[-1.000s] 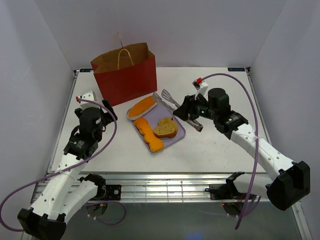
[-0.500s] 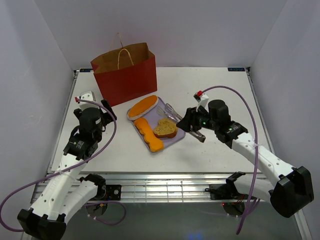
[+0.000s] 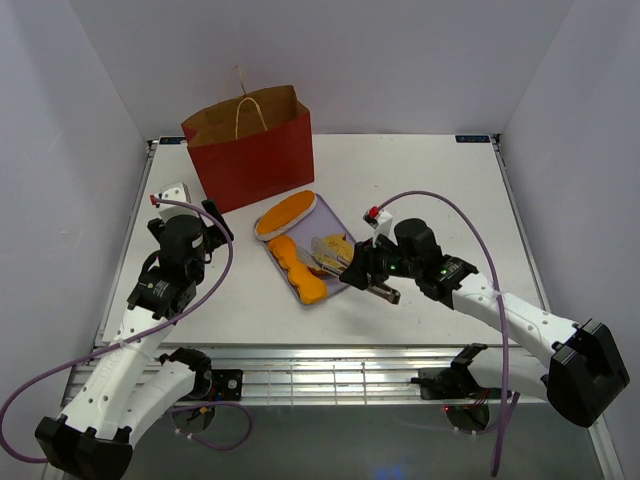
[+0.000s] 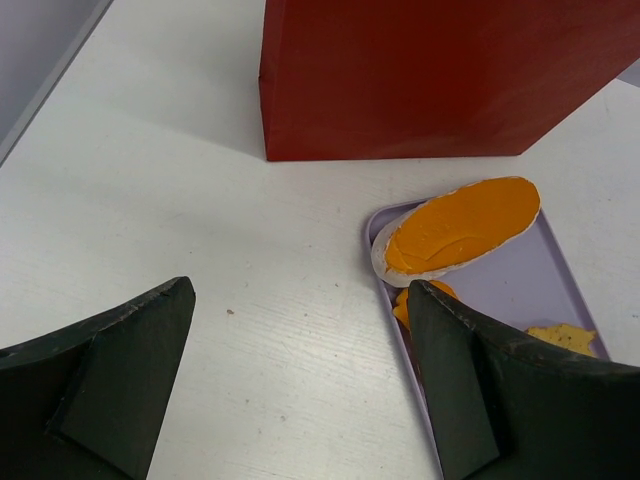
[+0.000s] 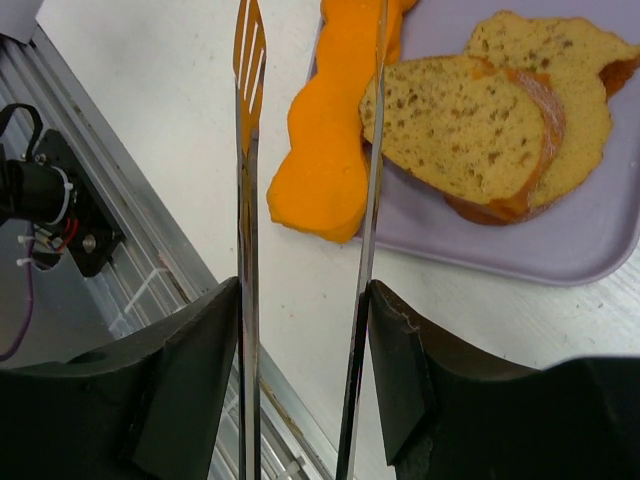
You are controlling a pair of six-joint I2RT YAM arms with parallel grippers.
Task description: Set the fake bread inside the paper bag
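Pick-up: right tool (image 5: 305, 300), half-closed, grips the tongs (image 5: 248, 200), blades seemingly beside the bread slice (image 5: 455, 125). Next: straddle it, head eleven o'clock to paper bag (image 3: 250, 150). Left tool (image 4: 300, 380) gapes empty.

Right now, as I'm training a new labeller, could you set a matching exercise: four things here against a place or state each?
Things:
1. red paper bag
2. long orange oval loaf
3. long metal tongs
4. left gripper

Places or states:
A. clamped in the right gripper
B. open, holding nothing
C. standing upright behind the flat lavender tray
D. lying across that tray's far end

Pairs: 1-C, 2-D, 3-A, 4-B
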